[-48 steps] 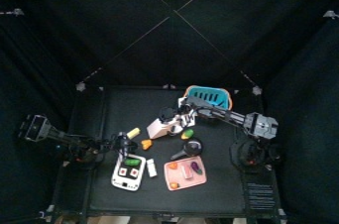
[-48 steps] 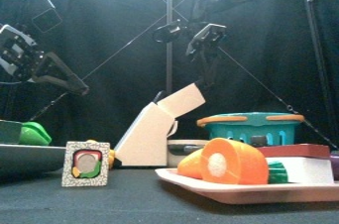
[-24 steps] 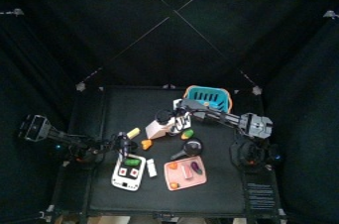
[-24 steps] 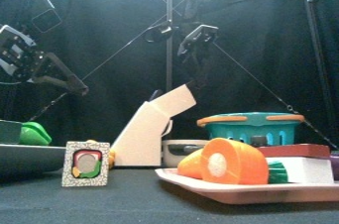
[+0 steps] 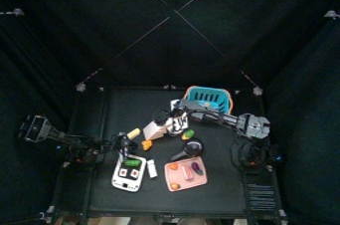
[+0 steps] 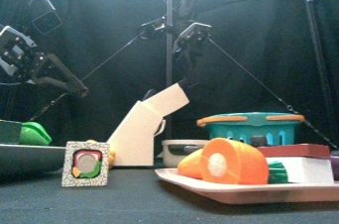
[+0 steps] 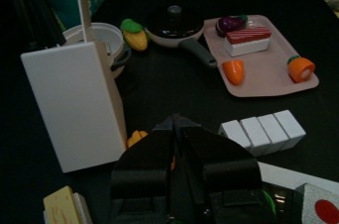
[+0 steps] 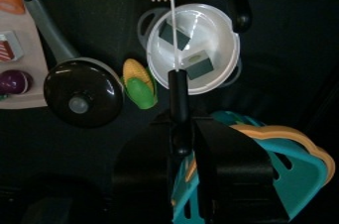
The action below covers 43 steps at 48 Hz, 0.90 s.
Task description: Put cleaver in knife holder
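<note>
1. The right gripper (image 8: 173,119) has its fingers pinched narrow on a black handle with a thin pale line running out from it. That looks like the cleaver (image 8: 172,91) seen edge-on.
2. In the front view that gripper (image 6: 191,36) hangs in the upper middle of the frame, well above the knife holder (image 6: 143,125) and not touching it.
3. The knife holder is the whitish block leaning at a tilt in the lower middle of the front view. From the top view it sits (image 5: 159,127) just left of the table's centre, with the teal basket (image 5: 208,97) up and to the right of it.
4. Below the cleaver in the right wrist view are a white bowl (image 8: 219,59), a dark lidded pan (image 8: 82,90) and a corn cob (image 8: 137,82).
5. The left gripper (image 7: 177,132) has its fingers closed together with nothing in them. It's parked over the left half of the table.
6. The pink tray (image 6: 252,187) sits in the lower right of the front view, with an orange piece (image 6: 223,161) on it.
</note>
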Motion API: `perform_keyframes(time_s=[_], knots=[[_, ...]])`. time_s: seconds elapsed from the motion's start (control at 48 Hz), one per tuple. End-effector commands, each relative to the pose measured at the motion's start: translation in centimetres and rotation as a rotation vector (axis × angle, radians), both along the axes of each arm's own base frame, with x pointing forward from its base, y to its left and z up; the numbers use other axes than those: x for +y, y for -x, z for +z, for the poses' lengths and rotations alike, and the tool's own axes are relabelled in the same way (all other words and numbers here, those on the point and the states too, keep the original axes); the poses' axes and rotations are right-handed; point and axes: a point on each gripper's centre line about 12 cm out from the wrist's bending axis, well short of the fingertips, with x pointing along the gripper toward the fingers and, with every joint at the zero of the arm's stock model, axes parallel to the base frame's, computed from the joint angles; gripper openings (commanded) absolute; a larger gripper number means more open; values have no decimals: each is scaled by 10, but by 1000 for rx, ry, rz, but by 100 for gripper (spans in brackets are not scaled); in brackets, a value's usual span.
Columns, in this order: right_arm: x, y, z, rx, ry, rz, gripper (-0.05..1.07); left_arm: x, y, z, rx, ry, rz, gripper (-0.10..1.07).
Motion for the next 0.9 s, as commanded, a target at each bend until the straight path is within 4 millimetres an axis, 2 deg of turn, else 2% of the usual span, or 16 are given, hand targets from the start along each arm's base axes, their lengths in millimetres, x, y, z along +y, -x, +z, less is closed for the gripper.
perform_keyframes(time_s=[0.0, 0.312, 0.583, 0.875], knots=[[4, -2, 22, -63, 15, 8, 43, 6, -6, 9, -35, -2, 29, 50], [13, -10, 30, -88, 23, 33, 43, 14, -10, 14, -49, -1, 64, 50], [12, -7, 22, -55, 29, 30, 43, 21, -15, 15, -49, -2, 93, 50], [12, -1, 5, 4, 37, 29, 43, 27, -33, 5, 2, -6, 114, 50]])
